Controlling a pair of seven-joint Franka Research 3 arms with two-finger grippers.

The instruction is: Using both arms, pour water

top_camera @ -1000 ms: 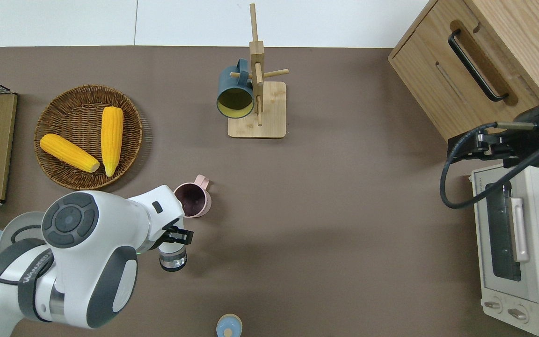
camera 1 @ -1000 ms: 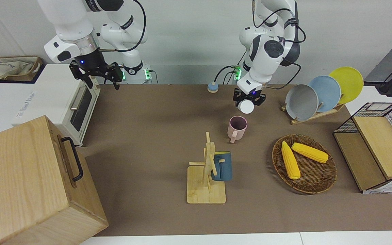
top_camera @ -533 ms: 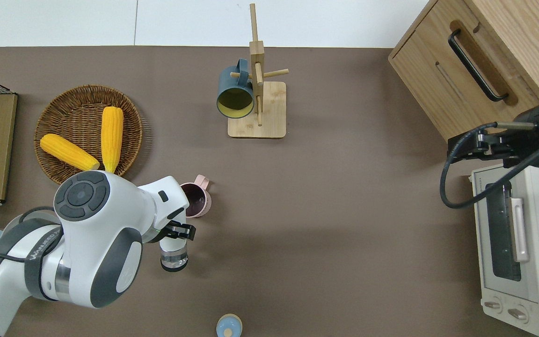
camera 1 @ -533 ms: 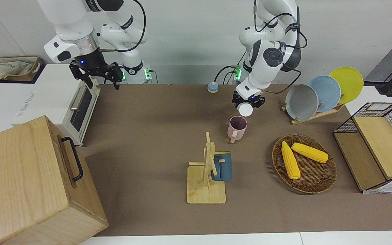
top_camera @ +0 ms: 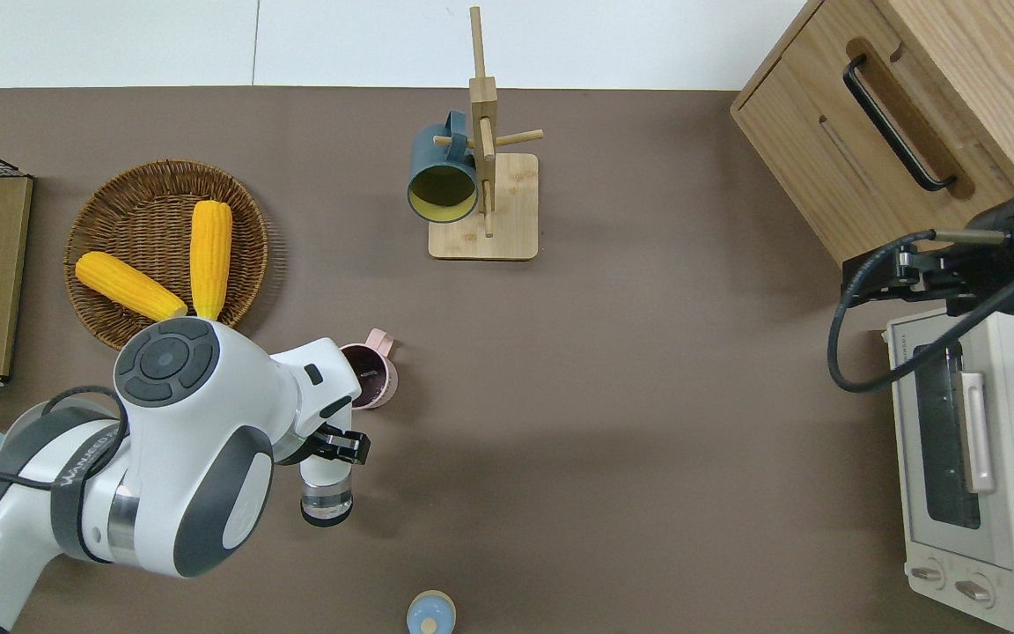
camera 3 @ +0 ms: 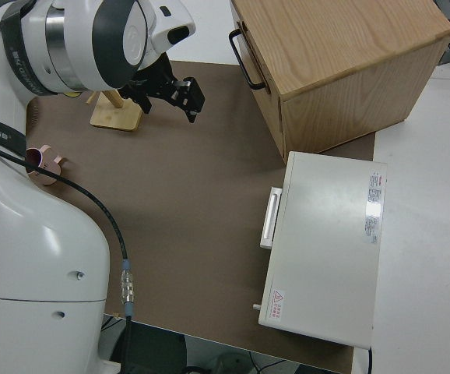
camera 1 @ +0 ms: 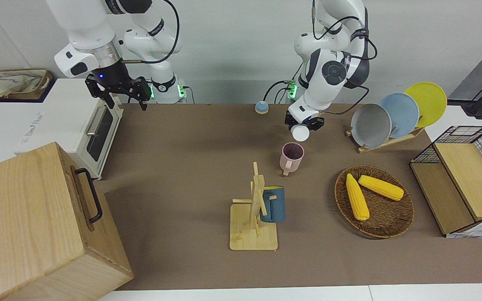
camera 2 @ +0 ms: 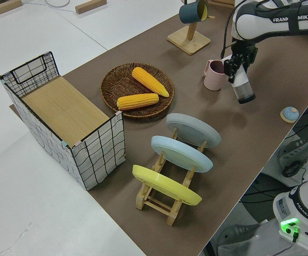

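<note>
My left gripper point(camera 1: 303, 124) point(top_camera: 336, 446) is shut on a white bottle with a clear end point(camera 1: 300, 132) point(top_camera: 325, 493) point(camera 2: 244, 90). It holds the bottle in the air, tilted, over the brown mat beside a pink cup point(camera 1: 292, 156) point(top_camera: 381, 382) point(camera 2: 213, 76). The bottle's white end points toward the cup and its clear end points toward the robots. The cup stands upright on the mat and its inside looks dark. My right arm is parked, its gripper point(camera 1: 126, 102) point(camera 3: 169, 107) open and empty.
A wooden mug rack point(camera 1: 253, 228) holds a dark blue mug point(camera 1: 273, 205). A wicker basket point(camera 1: 385, 225) holds two corn cobs. A plate rack point(camera 1: 391, 140), a wire crate point(camera 1: 467, 179), a toaster oven point(camera 1: 98, 133), a wooden box point(camera 1: 36, 225) and a small blue round thing point(camera 1: 261, 107) stand around.
My left arm's wrist has turned and leaned toward the pink cup, and the bottle now lies more tilted. The right arm has not moved.
</note>
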